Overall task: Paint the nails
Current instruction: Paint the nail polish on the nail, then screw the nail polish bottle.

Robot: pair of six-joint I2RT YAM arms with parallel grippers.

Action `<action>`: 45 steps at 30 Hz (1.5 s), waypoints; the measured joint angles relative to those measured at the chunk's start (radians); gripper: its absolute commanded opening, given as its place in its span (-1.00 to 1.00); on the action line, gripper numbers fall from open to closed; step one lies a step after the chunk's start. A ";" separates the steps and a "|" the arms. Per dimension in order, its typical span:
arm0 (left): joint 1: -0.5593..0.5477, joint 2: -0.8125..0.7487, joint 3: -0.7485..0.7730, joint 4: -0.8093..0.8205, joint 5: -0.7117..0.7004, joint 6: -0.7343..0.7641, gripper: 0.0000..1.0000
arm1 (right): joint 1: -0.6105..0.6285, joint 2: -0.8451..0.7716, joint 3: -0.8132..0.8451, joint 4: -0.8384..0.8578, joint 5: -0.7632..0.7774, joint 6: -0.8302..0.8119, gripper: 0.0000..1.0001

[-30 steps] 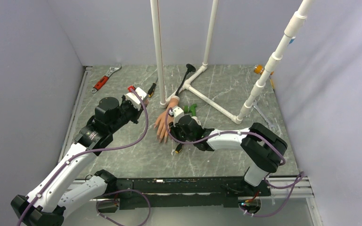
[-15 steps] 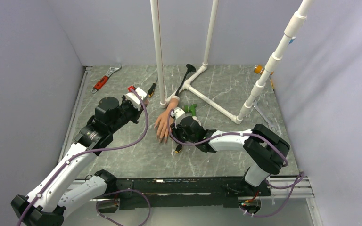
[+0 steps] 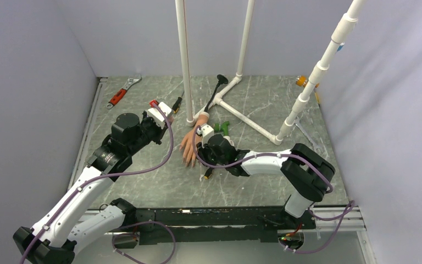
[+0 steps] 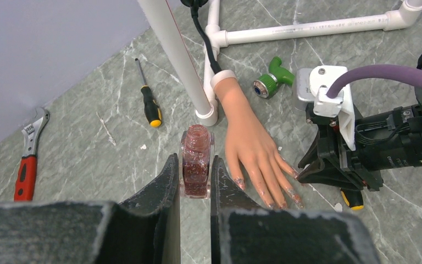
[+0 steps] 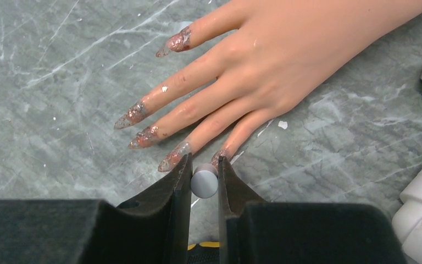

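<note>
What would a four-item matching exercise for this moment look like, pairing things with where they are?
Things:
1. polish bottle
2. grey round cap
3. red-handled wrench
4. green fitting

Places:
A. clamped in the right gripper
B. near the far left corner of the table
C. lying beside the wrist of the mannequin hand
D. clamped in the left gripper

Pairs: 1-D, 2-A, 3-B, 4-C
</note>
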 measured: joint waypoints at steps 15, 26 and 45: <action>0.000 0.000 0.000 0.000 0.000 0.000 -1.00 | 0.000 0.005 0.037 -0.041 0.063 -0.037 -1.00; 0.000 -0.002 0.000 0.004 0.084 0.016 -1.00 | 0.000 -0.314 0.020 -0.144 0.113 -0.064 -1.00; 0.000 0.073 -0.001 -0.003 0.583 0.060 -1.00 | -0.019 -0.797 0.042 -0.285 -0.068 -0.069 -1.00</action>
